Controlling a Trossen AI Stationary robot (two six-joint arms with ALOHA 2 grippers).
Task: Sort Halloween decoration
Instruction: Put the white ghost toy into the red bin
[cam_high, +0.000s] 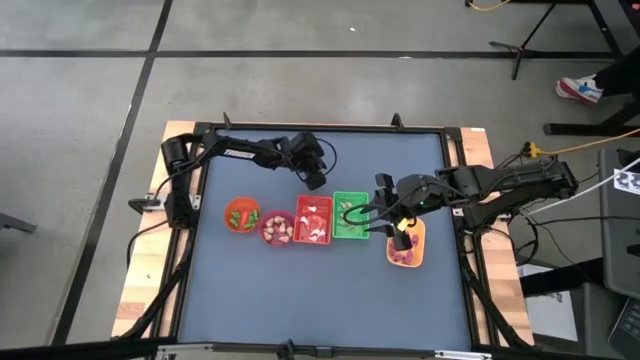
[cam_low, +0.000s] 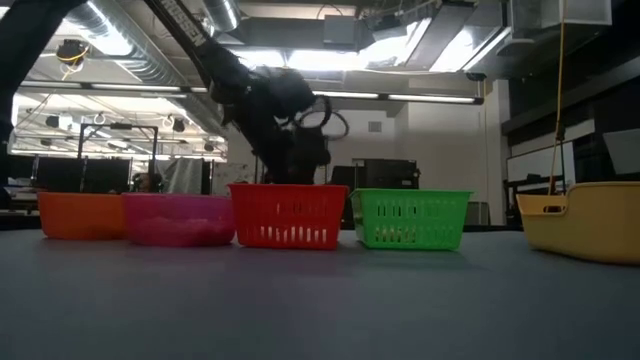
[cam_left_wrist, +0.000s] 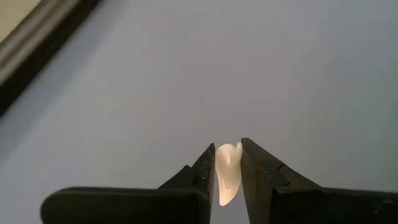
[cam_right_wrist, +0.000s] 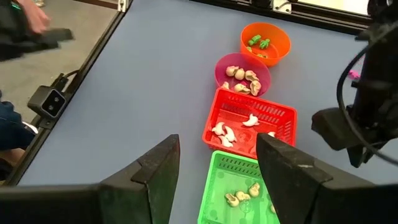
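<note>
While the left gripper (cam_left_wrist: 229, 163) hangs above the bare blue-grey table (cam_high: 300, 290) behind the row of containers, a single white trinket (cam_left_wrist: 227, 173) sits pinched between its two dark fingertips, the jaws drawn narrow against its sides. That trinket is glossy, pale cream-white, and curved to a rounded tip like a small tooth or claw. More white pieces lie in the red basket (cam_right_wrist: 249, 122), cream ones in the pink bowl (cam_right_wrist: 242, 74) and the green basket (cam_right_wrist: 239, 193), and green ones in the orange bowl (cam_right_wrist: 266, 42). The right gripper (cam_right_wrist: 214, 168) hovers over the green basket with its jaws spread wide and nothing between them. A yellow tray (cam_high: 406, 245) lies just beside the green basket, under the right arm.
</note>
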